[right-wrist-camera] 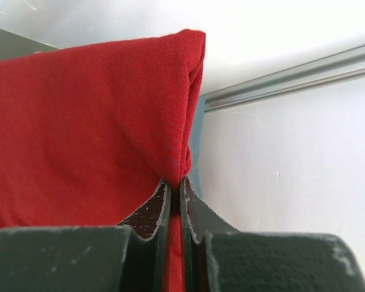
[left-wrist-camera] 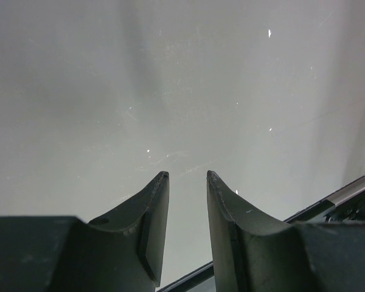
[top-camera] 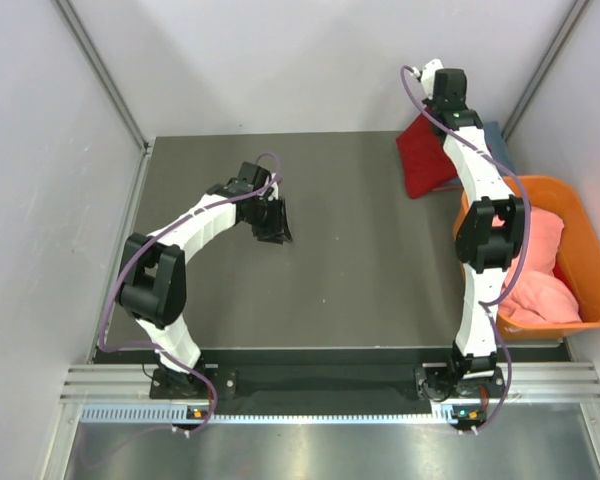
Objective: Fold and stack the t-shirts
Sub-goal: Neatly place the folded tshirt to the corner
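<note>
Grey tabletop (top-camera: 360, 260) fills the middle of the top view, walled on the left, far and right sides, with a broad bare stretch between the two arms. Against its right edge, at the right of the frame, is an orange tub (top-camera: 592, 262). A crumpled salmon-pink t-shirt (top-camera: 540, 270) lies in it, partly hidden by the right arm.

In the upper right, at the tabletop's far right corner just above the tub, hangs the folded red t-shirt (top-camera: 425, 160). A sliver of blue t-shirt (top-camera: 495, 135) shows just beyond it, near the wall.

The right tool (right-wrist-camera: 181, 182) is pressed together on a fold of the red cloth, which rises in front of its wrist camera, with the wall and a metal rail (right-wrist-camera: 292, 76) close behind.

The left tool (top-camera: 280, 225) is left of centre, well apart from all the shirts, its jaws partly spread with nothing between them and only bare tabletop beyond.
</note>
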{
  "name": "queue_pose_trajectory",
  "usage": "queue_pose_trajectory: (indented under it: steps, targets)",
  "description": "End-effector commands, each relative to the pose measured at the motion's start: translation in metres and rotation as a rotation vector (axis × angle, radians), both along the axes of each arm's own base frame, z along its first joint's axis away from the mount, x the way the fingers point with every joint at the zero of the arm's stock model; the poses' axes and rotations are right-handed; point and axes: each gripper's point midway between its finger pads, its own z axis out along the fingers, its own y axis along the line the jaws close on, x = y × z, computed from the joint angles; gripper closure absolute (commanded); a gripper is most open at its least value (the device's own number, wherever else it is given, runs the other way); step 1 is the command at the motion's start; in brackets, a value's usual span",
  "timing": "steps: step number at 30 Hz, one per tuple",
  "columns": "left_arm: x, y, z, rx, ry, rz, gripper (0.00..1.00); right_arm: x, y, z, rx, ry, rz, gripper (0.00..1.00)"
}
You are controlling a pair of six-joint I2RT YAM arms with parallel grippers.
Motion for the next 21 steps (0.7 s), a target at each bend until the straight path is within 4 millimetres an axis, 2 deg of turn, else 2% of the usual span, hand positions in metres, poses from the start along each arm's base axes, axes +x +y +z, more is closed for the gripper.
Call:
queue_pose_trajectory:
  steps: [1, 4, 8, 12, 13, 15, 16, 19, 20, 21]
  targets:
    - [0.003, -0.006, 0.007, -0.021, -0.022, -0.021, 0.64, -0.004, -0.002, 0.071, -0.002, -0.174, -0.016, 1.0]
    - [0.001, -0.007, 0.006, -0.023, -0.016, -0.024, 0.64, 0.0, -0.008, 0.072, -0.033, -0.172, -0.021, 1.0]
    - [0.003, -0.006, 0.005, -0.016, -0.018, -0.022, 0.64, 0.006, -0.032, 0.072, -0.055, -0.171, -0.054, 1.0]
    - [0.003, -0.006, 0.002, -0.011, -0.01, -0.021, 0.64, 0.015, -0.043, 0.072, -0.064, -0.183, -0.044, 1.0]
    - [0.003, -0.006, 0.0, -0.011, -0.005, -0.021, 0.64, 0.019, -0.045, 0.064, -0.074, -0.17, -0.041, 1.0]
    - [0.003, -0.007, -0.001, -0.014, -0.002, -0.023, 0.64, 0.025, -0.051, 0.066, -0.072, -0.19, -0.035, 1.0]
    - [0.002, -0.006, -0.003, -0.011, 0.005, -0.023, 0.64, 0.031, -0.056, 0.053, -0.072, -0.172, -0.039, 1.0]
    - [0.001, -0.005, -0.004, 0.001, 0.009, -0.023, 0.64, 0.04, -0.054, 0.045, -0.077, -0.172, -0.031, 1.0]
    - [0.002, -0.006, -0.004, 0.002, 0.006, -0.026, 0.64, 0.04, -0.075, 0.045, -0.078, -0.183, -0.055, 0.99]
    - [0.002, -0.005, -0.004, 0.008, 0.005, -0.023, 0.64, 0.044, -0.075, 0.039, -0.081, -0.183, -0.043, 0.96]
